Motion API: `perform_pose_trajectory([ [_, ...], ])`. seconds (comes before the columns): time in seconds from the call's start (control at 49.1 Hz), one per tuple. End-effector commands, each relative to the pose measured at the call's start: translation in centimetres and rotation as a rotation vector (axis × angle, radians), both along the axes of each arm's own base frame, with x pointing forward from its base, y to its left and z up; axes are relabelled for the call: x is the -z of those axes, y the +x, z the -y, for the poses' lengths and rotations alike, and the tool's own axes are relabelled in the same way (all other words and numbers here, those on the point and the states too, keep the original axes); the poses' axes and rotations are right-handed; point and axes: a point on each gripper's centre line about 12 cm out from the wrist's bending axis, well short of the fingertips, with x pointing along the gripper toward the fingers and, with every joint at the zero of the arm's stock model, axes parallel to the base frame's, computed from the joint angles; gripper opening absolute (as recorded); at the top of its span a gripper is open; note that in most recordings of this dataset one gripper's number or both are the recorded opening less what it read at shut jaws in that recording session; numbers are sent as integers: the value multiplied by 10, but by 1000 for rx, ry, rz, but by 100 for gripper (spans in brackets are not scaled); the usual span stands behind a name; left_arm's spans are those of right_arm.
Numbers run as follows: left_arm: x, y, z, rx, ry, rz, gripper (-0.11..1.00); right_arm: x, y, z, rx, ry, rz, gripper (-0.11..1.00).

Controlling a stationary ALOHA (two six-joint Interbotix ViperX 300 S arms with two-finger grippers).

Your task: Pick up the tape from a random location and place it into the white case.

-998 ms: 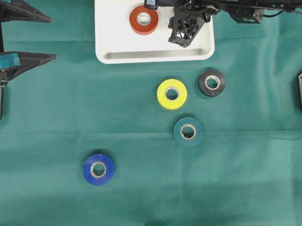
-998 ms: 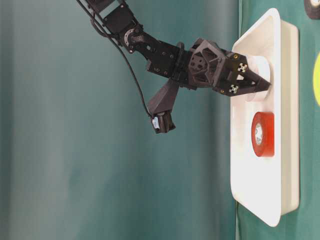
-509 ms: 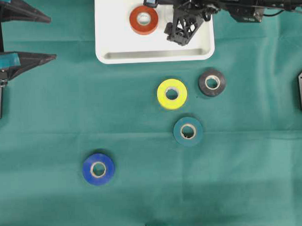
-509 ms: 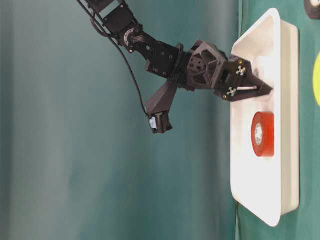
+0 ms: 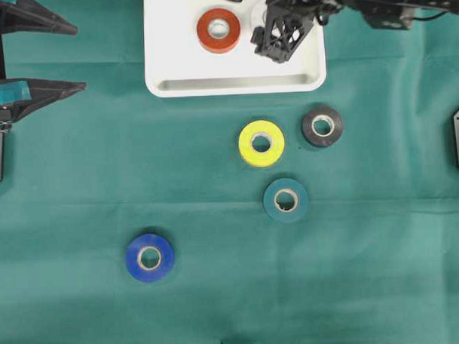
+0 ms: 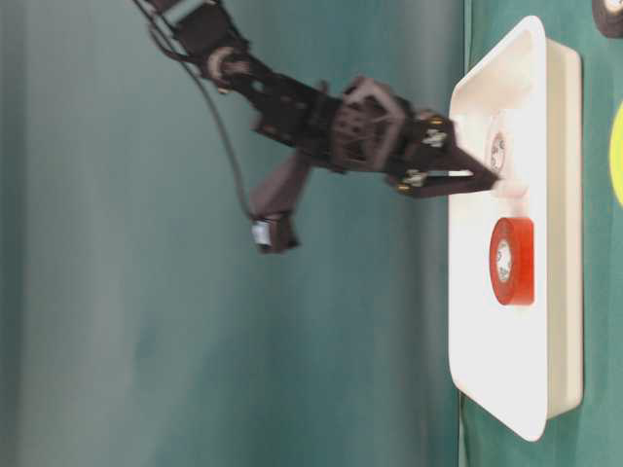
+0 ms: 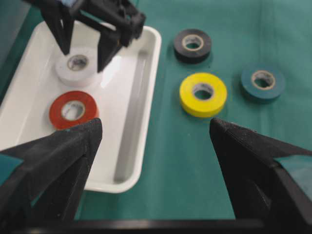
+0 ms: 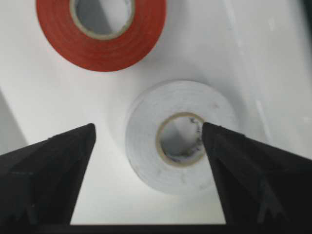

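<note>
On the left edge of the overhead view our left gripper [image 5: 29, 58] sits parked with its fingers spread wide and nothing between them; we leave it where it is, well apart from every roll.

Moving right, the blue roll [image 5: 149, 258] lies alone on the near-left part of the green cloth [image 5: 79, 185]. Farther back, the white case [image 5: 166, 87] holds the red roll [image 5: 218, 30], and just right of it the white roll [image 7: 77, 66], lying flat on the case floor. That white roll is the tape of this step, and we judge it delivered.

Our right gripper [image 7: 83, 46] hangs over the white roll with its fingers spread to either side of it and gripping nothing. To finish well, we should lift straight up and keep the fingers apart until the tips are above the roll and the case rim, so we neither drag the roll nor nudge the red one beside it.

Right of centre, the yellow roll [image 5: 261, 143], the teal roll [image 5: 285, 199] and the black roll [image 5: 322, 126] wait on the cloth near one another. We would take the black one from directly above, to avoid disturbing its neighbours.
</note>
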Motion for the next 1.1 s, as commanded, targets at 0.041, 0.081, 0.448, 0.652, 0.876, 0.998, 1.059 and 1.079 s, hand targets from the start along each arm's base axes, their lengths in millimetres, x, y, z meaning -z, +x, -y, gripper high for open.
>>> perform_pose_trajectory([
  [0.041,-8,1,-1,-3,3,24,98,-53,-2,-1,0,-46,81,87],
  [0.081,-8,1,-1,-1,3,24,98,-64,-4,-1,2,-53,91,87],
  [0.448,-9,2,-1,-2,4,29,98,-149,-24,-6,21,-120,133,87],
  [0.652,-9,2,-1,-2,4,29,98,-168,-30,-8,23,-139,147,87],
  [0.876,-9,1,-1,-3,4,30,98,-169,-23,-19,-8,-138,167,86],
  [0.998,-9,2,-1,-3,3,27,98,-169,-13,-40,-60,-130,175,86],
  [1.059,-9,2,-1,-2,3,27,98,-169,-8,-54,-93,-123,180,86],
  [1.079,-9,2,-1,-3,5,27,98,-169,-6,-59,-107,-122,180,86],
])
